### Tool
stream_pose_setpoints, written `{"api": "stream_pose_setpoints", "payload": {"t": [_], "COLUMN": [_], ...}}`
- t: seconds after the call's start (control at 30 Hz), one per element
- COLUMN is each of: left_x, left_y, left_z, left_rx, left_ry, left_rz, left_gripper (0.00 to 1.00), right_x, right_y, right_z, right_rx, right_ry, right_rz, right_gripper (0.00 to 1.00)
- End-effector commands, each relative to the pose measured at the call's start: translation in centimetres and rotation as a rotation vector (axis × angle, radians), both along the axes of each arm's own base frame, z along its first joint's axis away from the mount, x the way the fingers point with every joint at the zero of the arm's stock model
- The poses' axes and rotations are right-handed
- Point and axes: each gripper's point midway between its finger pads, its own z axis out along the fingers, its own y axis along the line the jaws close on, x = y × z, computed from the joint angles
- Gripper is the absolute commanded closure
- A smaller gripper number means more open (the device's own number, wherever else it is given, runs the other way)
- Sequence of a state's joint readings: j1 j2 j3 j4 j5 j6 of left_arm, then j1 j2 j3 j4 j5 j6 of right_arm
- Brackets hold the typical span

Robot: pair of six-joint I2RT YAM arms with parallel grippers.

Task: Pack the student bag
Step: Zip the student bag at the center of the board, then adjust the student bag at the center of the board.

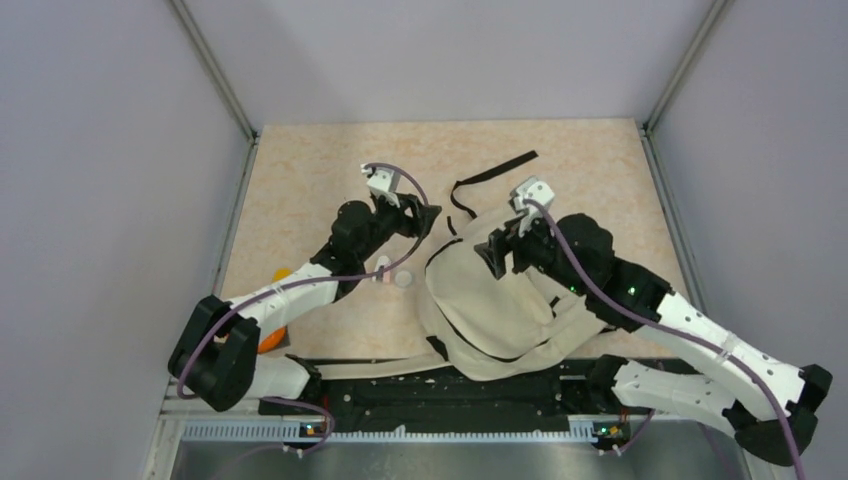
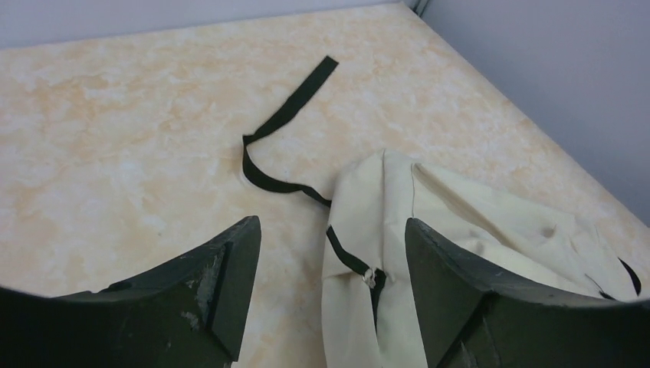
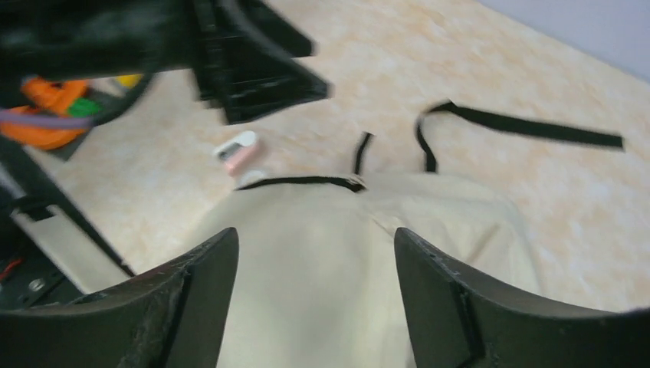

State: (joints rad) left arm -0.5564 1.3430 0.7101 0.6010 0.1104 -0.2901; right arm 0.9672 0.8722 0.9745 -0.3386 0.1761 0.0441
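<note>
Top view, left to right.

- Table [image 1: 300,180]: matte, mottled beige-and-cream marble pattern.
- Orange object [image 1: 270,340]: glossy and rounded, mostly hidden under the left arm; cannot tell what it is.
- Left gripper [image 2: 331,226]: dark, wedge-shaped fingers [image 2: 222,284] with scuffed inner faces. Jaws are spread wide and clamp nothing. It hangs just beside the bag's far-left corner. In the left wrist view a black zipper line with a small pale pull lies in the gap.
- Small pink-and-white block [image 1: 384,272] and a white round disc [image 1: 404,281]: on the table, just left of the bag.
- Student bag [image 1: 495,310]: cream-beige woven fabric, soft, slumped flat with broad folds; black zipper trim.
  - Position: centre-right of the table, its near end against the arm bases.
  - Orientation: long axis runs near to far, leaning slightly left. The narrower zippered end points to the far side, between the two grippers.
  - A beige strap trails left along the near edge.
- Black webbing strap [image 1: 492,176]: thin and flat, curls out from the bag's far end, then runs straight toward the far right.
- Right gripper [image 3: 316,234]: same dark fingers, spread wide over the bag's upper panel, nothing between them. Wrist view is blurred; cannot tell whether the tips touch the fabric.
</note>
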Motion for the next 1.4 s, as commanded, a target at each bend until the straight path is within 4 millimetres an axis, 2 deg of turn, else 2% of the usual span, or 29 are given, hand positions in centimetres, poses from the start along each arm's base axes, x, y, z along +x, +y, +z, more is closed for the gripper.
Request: {"api": "stream_pose_setpoints", "payload": {"t": [0.0, 0.07, 0.1, 0.13, 0.23, 0.4, 0.53, 0.63, 0.73, 0.77, 0.8, 0.83, 0.9, 0.93, 0.97, 1.0, 1.1, 1.23, 1.27, 1.37], "left_x": [-2.7, -4.2, -4.9, -5.8, -8.2, -11.8, -13.6, -14.6, -15.2, -15.4, -15.4, -15.4, -15.4, -15.1, -14.8, -14.4, -13.3, -12.4, -12.5, -12.6], "left_y": [-0.4, -0.9, -1.0, -1.1, -0.9, 0.1, 0.2, 0.1, -0.6, -1.1, -1.8, -2.5, -3.8, -4.4, -5.0, -5.6, -7.4, -10.7, -11.6, -14.0], "left_z": [-2.5, -3.4, -3.9, -4.2, -5.0, -7.2, -8.5, -9.7, -10.1, -9.9, -9.6, -9.2, -7.9, -6.9, -5.7, -4.2, 1.4, 9.1, 11.6, 15.7], "left_rx": [0.052, 0.042, 0.035, 0.020, -0.004, 0.035, -0.001, -0.010, -0.033, -0.053, -0.080, -0.102, -0.135, -0.140, -0.141, -0.136, -0.106, -0.085, -0.089, -0.094], "left_ry": [0.087, 0.155, 0.196, 0.241, 0.346, 0.506, 0.606, 0.663, 0.692, 0.694, 0.686, 0.681, 0.662, 0.643, 0.615, 0.574, 0.422, 0.274, 0.235, 0.154], "left_rz": [-0.028, -0.047, -0.047, -0.045, 0.007, 0.093, 0.089, 0.085, 0.054, 0.027, -0.002, -0.034, -0.096, -0.118, -0.138, -0.162, -0.245, -0.377, -0.417, -0.509], "left_gripper": [0.26, 0.24, 0.18, 0.12, 0.11, 0.09, 0.08, 0.08, 0.08, 0.12, 0.18, 0.30, 0.66, 0.81, 0.93, 1.00, 1.00, 1.00, 1.00, 1.00], "right_x": [3.7, 5.2, 5.6, 5.8, 6.2, 6.6, 7.3, 7.6, 7.3, 7.3, 7.4, 7.7, 8.5, 8.9, 9.2, 9.5, 10.3, 10.3, 10.2, 9.4], "right_y": [-4.1, -5.9, -6.4, -6.5, -6.2, -5.2, -5.5, -5.2, -4.5, -4.4, -4.6, -4.9, -6.0, -6.5, -6.9, -7.2, -8.9, -12.4, -13.2, -15.2], "right_z": [-2.2, -4.7, -5.9, -7.1, -10.2, -13.0, -15.4, -16.5, -17.3, -17.5, -17.8, -17.9, -17.8, -17.0, -16.1, -15.0, -10.5, -4.0, -2.8, 0.7], "right_rx": [0.070, 0.077, 0.073, 0.066, 0.019, -0.030, -0.112, -0.149, -0.165, -0.165, -0.172, -0.180, -0.185, -0.166, -0.142, -0.112, -0.025, 0.069, 0.083, 0.118], "right_ry": [0.158, 0.247, 0.286, 0.320, 0.397, 0.447, 0.479, 0.495, 0.528, 0.534, 0.535, 0.534, 0.516, 0.489, 0.453, 0.418, 0.287, 0.096, 0.062, -0.023], "right_rz": [-0.226, -0.283, -0.294, -0.290, -0.266, -0.220, -0.236, -0.214, -0.164, -0.158, -0.170, -0.199, -0.290, -0.327, -0.357, -0.387, -0.485, -0.633, -0.664, -0.730], "right_gripper": [0.24, 0.20, 0.18, 0.17, 0.17, 0.17, 0.19, 0.22, 0.27, 0.31, 0.38, 0.51, 0.84, 0.98, 1.00, 1.00, 1.00, 1.00, 1.00, 1.00]}}
